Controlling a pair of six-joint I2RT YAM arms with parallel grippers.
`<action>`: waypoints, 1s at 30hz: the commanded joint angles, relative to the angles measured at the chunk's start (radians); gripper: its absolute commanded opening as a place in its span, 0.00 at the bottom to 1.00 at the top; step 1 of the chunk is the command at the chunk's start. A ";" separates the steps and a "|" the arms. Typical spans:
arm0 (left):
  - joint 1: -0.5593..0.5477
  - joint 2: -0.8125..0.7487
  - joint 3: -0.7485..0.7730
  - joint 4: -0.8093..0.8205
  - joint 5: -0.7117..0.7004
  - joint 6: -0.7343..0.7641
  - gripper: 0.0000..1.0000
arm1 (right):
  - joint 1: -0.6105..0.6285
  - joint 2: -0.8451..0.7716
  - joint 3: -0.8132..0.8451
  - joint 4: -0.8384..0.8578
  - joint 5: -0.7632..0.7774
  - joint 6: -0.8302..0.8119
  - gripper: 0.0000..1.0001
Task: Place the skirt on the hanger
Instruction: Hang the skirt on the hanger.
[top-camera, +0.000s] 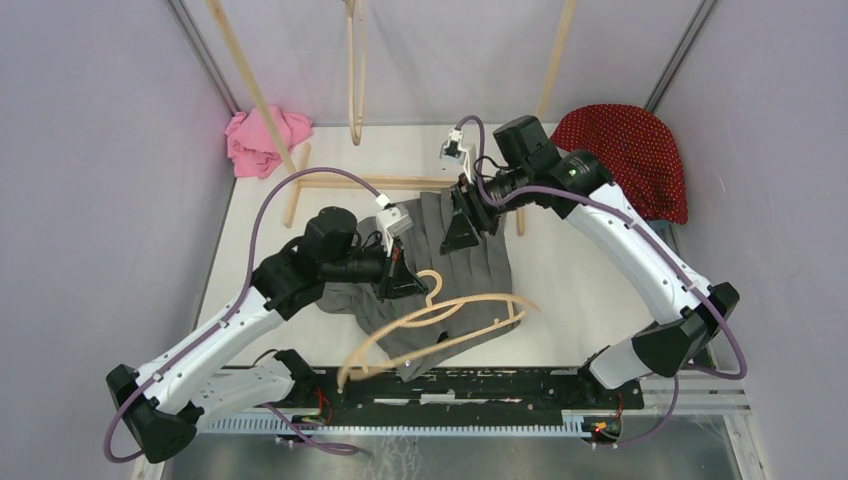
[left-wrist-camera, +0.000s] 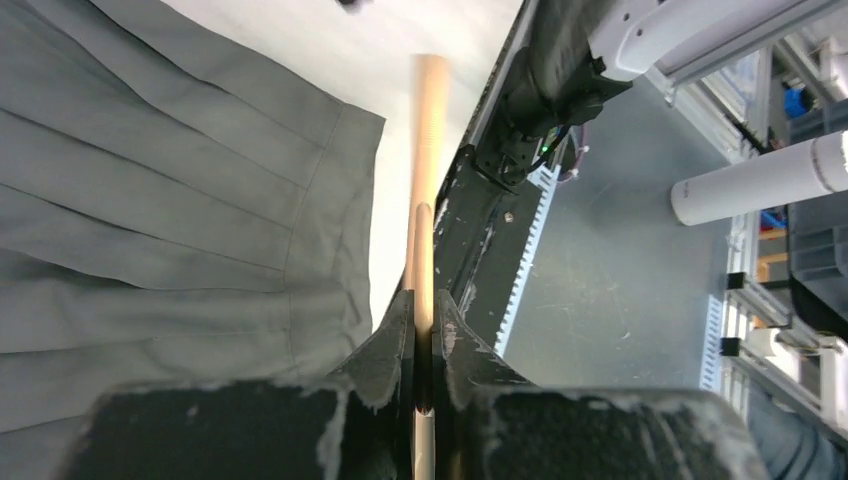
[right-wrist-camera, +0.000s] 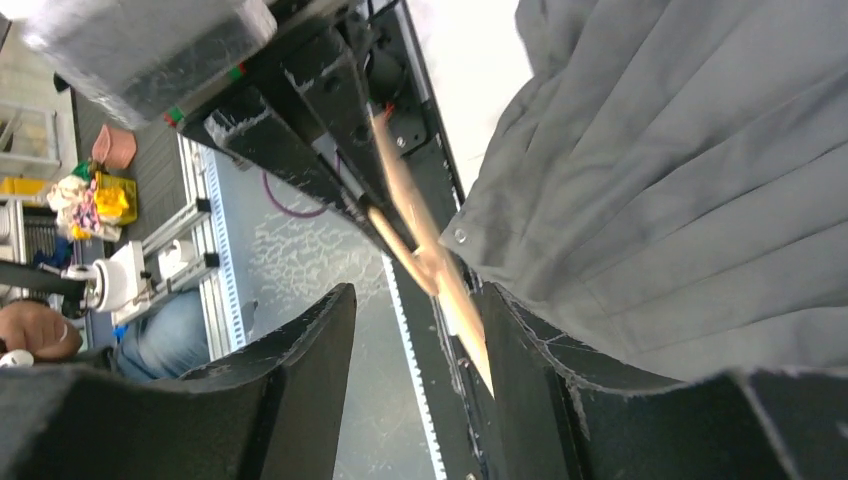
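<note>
The grey pleated skirt (top-camera: 470, 255) lies spread on the white table. A wooden hanger (top-camera: 450, 312) hovers blurred over its near hem. My left gripper (top-camera: 402, 278) is shut on the hanger close to its hook. In the left wrist view the jaws (left-wrist-camera: 424, 305) clamp the hanger's thin wooden bar (left-wrist-camera: 428, 150), with the skirt (left-wrist-camera: 150, 200) to the left. My right gripper (top-camera: 463, 226) hangs over the skirt's far part, open. In the right wrist view its gripper (right-wrist-camera: 415, 345) holds nothing; the blurred hanger (right-wrist-camera: 420, 245) passes just beside the right-hand finger (right-wrist-camera: 525, 370), next to the skirt (right-wrist-camera: 680, 170).
A pink cloth (top-camera: 262, 140) lies at the back left and a red dotted garment (top-camera: 630, 150) at the back right. A wooden rack frame (top-camera: 350, 182) stands behind the skirt, another hanger (top-camera: 355, 70) hanging on it. The black base rail (top-camera: 480, 385) runs along the near edge.
</note>
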 joint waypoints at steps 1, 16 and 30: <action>-0.013 0.002 0.047 0.044 -0.044 0.061 0.04 | 0.033 -0.079 -0.103 0.048 0.034 -0.014 0.54; -0.014 0.053 0.054 0.067 -0.010 0.076 0.03 | 0.103 -0.301 -0.454 0.179 0.264 -0.020 0.54; -0.014 0.025 0.064 0.129 0.148 0.051 0.04 | 0.193 -0.278 -0.538 0.385 0.203 -0.078 0.58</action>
